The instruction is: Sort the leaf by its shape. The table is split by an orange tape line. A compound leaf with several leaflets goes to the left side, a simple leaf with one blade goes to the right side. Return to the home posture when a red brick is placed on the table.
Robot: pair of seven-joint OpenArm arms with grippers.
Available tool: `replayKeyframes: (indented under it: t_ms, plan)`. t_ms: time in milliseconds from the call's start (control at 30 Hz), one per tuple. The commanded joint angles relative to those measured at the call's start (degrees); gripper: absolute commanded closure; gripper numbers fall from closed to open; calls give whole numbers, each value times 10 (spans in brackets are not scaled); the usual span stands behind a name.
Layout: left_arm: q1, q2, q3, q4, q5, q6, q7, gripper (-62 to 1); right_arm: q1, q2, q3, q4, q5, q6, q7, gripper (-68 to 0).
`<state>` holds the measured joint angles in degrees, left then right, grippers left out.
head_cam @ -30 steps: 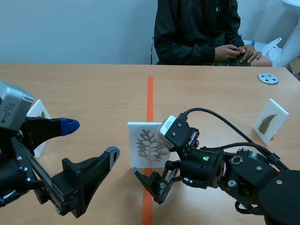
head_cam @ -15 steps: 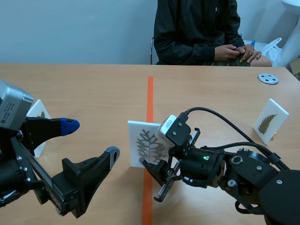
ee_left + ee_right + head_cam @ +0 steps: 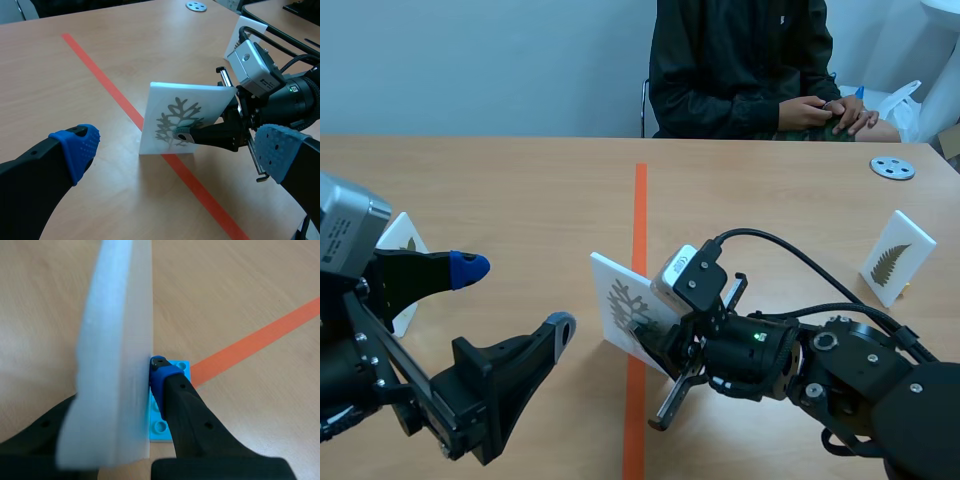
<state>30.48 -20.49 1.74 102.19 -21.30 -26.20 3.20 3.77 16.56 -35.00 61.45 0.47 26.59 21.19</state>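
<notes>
1. Firmly clamped: the right arm's fingers pinch the white card printed with a grey branching leaf. They press on its two flat faces, low down beside its small blue studded base plate.
2. The card leans tilted over the orange tape line at the middle of the light wooden bench, not yet on either side. We cannot tell whether its lower edge touches the bench.
3. The left arm's fingers hang spread wide apart and empty, just left of the card.
4. We judge the print to be a compound leaf, with several leaflets on one stem, so the card belongs on the left side.
5. We expect a light, stiff panel with smooth faces. It may pivot or slip in a narrow pinch, and the base plate could come loose. The low hold beside the base looks soundest to us, firm enough to stop the card swinging.
</notes>
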Motion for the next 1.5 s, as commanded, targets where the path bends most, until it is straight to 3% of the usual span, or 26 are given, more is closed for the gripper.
replayKeyframes:
  t_ms: [0,400,533,733,1100,1467]
  plan:
    - [-2,-2,-4,2,-5,-1,-8,-623,7,3,4,10,7,0,11,-13]
    - [-2,-2,-4,2,-5,-1,-8,-623,7,3,53,15,8,1,28,-13]
    - [-2,-2,-4,2,-5,-1,-8,-623,7,3,94,16,8,18,28,-13]
    - [-2,-2,-4,2,-5,-1,-8,-623,-5,3,175,34,19,64,27,-13]
    - [-2,-2,-4,1,-5,-1,-8,-623,-94,3,346,78,97,139,23,-13]
    - [-2,-2,-4,1,-5,-1,-8,-623,-130,5,483,79,103,132,-9,-13]
